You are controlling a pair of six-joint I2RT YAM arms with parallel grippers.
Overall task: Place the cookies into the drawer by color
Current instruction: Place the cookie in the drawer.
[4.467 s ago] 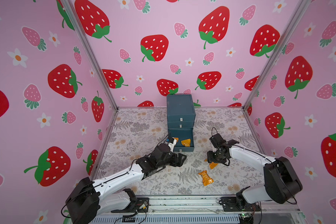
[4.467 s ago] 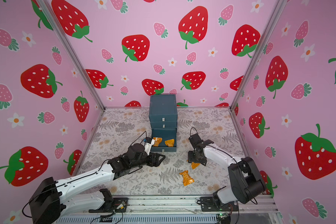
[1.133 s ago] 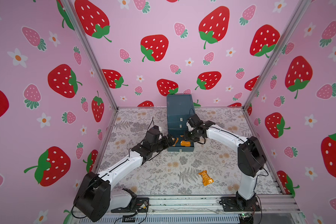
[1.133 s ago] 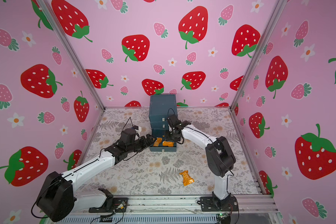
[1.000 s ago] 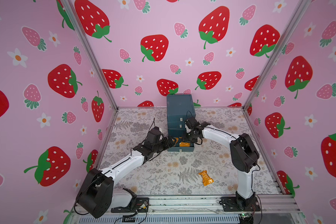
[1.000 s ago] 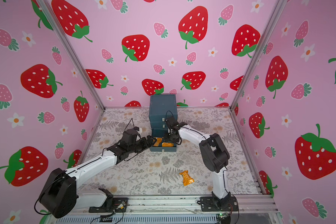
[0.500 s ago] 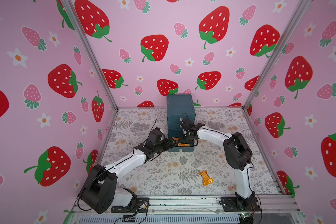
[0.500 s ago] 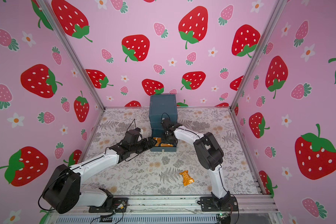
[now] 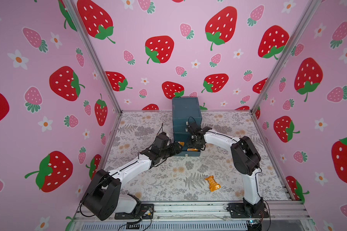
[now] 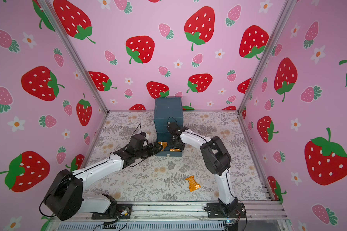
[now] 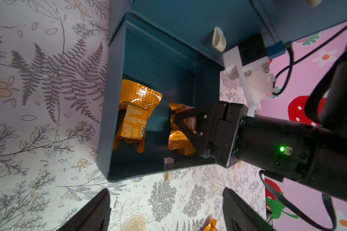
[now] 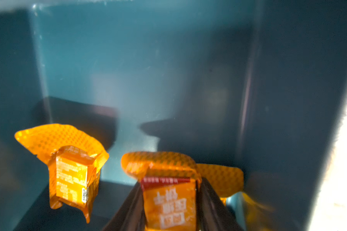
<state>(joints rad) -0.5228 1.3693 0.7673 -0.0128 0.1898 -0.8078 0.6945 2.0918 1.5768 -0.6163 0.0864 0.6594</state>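
Observation:
The dark teal drawer cabinet (image 9: 185, 112) (image 10: 167, 110) stands at the back, its bottom drawer (image 11: 108, 120) pulled out. My right gripper (image 12: 169, 183) reaches down into that drawer, opening around an orange cookie (image 12: 168, 204) that sits between both fingers. Another orange cookie (image 12: 72, 174) (image 11: 135, 114) lies beside it in the drawer, and a further orange wrapper (image 12: 222, 178) shows behind the gripper. My left gripper (image 11: 166, 212) (image 9: 177, 149) hovers open and empty at the drawer's front left corner. One more orange cookie (image 9: 212, 183) (image 10: 192, 183) lies loose on the floral table.
Pink strawberry walls close in the floral table (image 9: 168, 180) on three sides. The two upper drawers (image 9: 186, 125) are closed, white pull tabs showing. A metal rail (image 9: 188, 208) with both arm bases runs along the front edge.
My right gripper has swung in over the open drawer and carried the orange cookie into it. My left gripper has crept a little closer to the drawer's corner.

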